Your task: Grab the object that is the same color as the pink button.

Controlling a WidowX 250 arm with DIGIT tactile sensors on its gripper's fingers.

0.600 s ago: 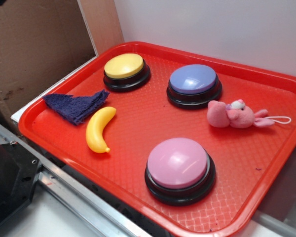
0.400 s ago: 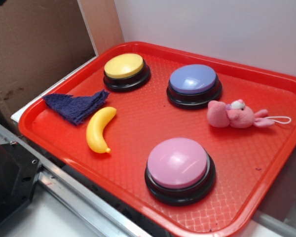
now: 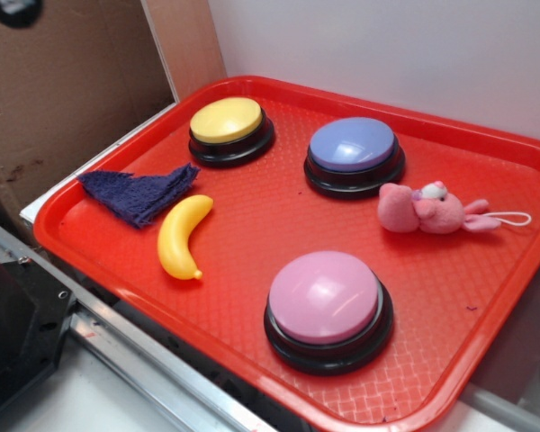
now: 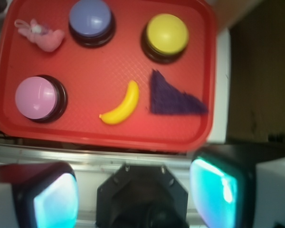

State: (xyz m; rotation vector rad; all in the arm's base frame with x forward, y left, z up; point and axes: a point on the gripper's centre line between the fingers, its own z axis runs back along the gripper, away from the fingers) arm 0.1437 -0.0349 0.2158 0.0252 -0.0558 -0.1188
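- High above the scene, the wrist camera looks straight down on the red tray point(image 4: 104, 137), which takes up the upper part of that view.
- The claw point(image 4: 135, 190) hangs well above and short of the tray's near edge; its two fingers point(image 4: 54, 199) frame the bottom of the wrist view, spread wide apart, with nothing between them.
- In the exterior view only a dark sliver of the arm point(image 3: 13, 11) peeks in at the top left corner.
- The small pink plush animal point(image 3: 427, 211) lies on its side on the tray, just beside the lavender-blue button point(image 3: 354, 155), its thin white loop cord point(image 3: 513, 218) trailing toward the tray's rim.
- The pink button point(image 3: 327, 306) sits on its black base near the tray's front edge in the exterior view, apart from the plush.
- The yellow button point(image 3: 227, 129) stands in the far left part of the tray.
- A yellow toy banana point(image 3: 178, 236) curves on the tray floor, just beside a dark blue cloth point(image 3: 139, 193) folded into a rough triangle near the left rim.
- From the wrist view, the plush is in the top left corner, far from the claw.
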